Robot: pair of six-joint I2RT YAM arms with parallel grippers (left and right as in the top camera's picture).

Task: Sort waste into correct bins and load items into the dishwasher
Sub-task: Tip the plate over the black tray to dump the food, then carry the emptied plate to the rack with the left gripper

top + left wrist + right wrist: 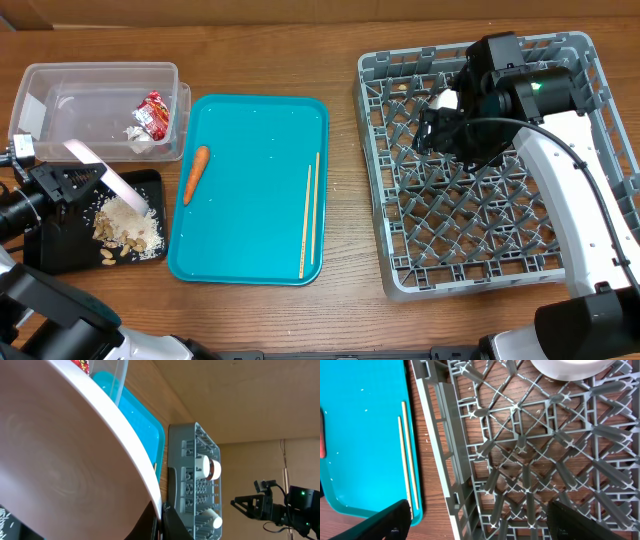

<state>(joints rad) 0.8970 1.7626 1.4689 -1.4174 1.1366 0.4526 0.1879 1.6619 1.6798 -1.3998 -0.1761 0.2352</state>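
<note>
Red wrapper (153, 110), tissue (137, 135) sat binned, scraps (128, 225) on the black tray; carrot (196, 172), chopsticks (310, 220) waited; left gripper (85, 182) pinched a plate (110, 175), right gripper (482, 522) gaped.

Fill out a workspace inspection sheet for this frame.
Surface: wooden table.
Job's things: red wrapper and tissue in clear tub; food scraps on black tray; carrot and chopsticks on teal tray; white cup in dish rack.
Clutter: nothing seen.
End effectors: left end effector shut on tilted plate; right end effector open over dish rack.
Cables: black cable along right arm.
Surroundings: cardboard panels behind table.
</note>
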